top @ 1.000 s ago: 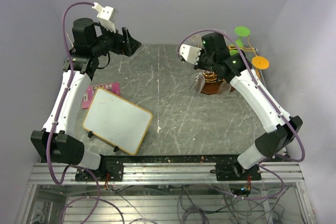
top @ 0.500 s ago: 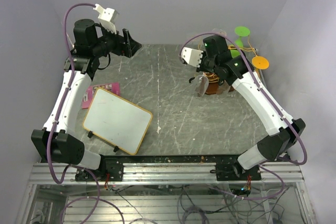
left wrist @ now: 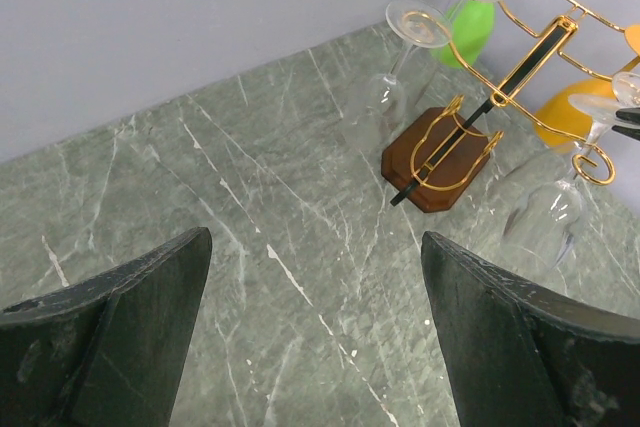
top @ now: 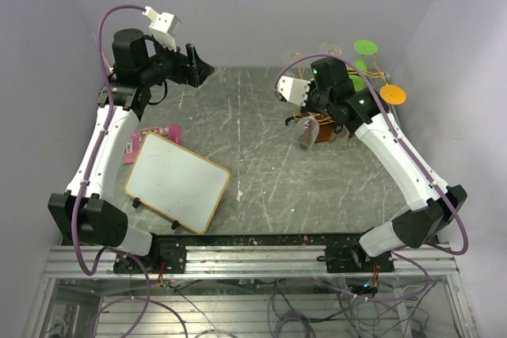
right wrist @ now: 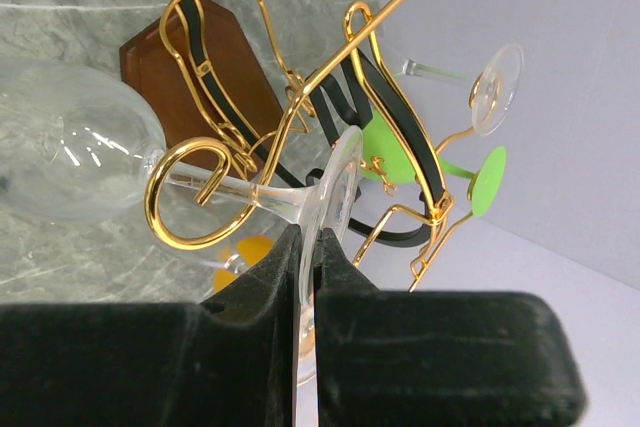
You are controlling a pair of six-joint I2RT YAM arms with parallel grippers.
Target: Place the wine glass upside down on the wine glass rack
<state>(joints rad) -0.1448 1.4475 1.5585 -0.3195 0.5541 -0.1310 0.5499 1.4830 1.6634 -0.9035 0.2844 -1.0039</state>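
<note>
Right gripper (right wrist: pixel 308 239): jaws pressed together on the flat round foot of the clear wine glass (right wrist: pixel 75 142), pinching it edge-on.
Wine glass: far right of the table, at the thin gold and black wire rack on its reddish-brown wooden base (right wrist: pixel 190 52). The stem lies in a curled gold hook (right wrist: pixel 149 202) and the bowl hangs out to the near left, tilted, not straight down.
Left gripper (left wrist: pixel 315 242): fingers wide apart, holding nothing, hovering at the far left, well apart from the rack.
Neighbours: another clear glass (left wrist: pixel 400 57), a green one (left wrist: pixel 475 22) and an orange one (left wrist: pixel 570 112) hang on the same rack (all close by).
Step, as I judge it: seating the stem; release not yet made.
Risk, early release: the foot may not be bearing on the wire, so the glass could slide out of the curl onto the grey-green marbled tabletop (left wrist: pixel 250 197).
Risk, pushing: pressure on the wire could rock the light stand or knock a neighbour.
Risk, grip: so thin a pinch on the foot's rim may let the glass twist.
</note>
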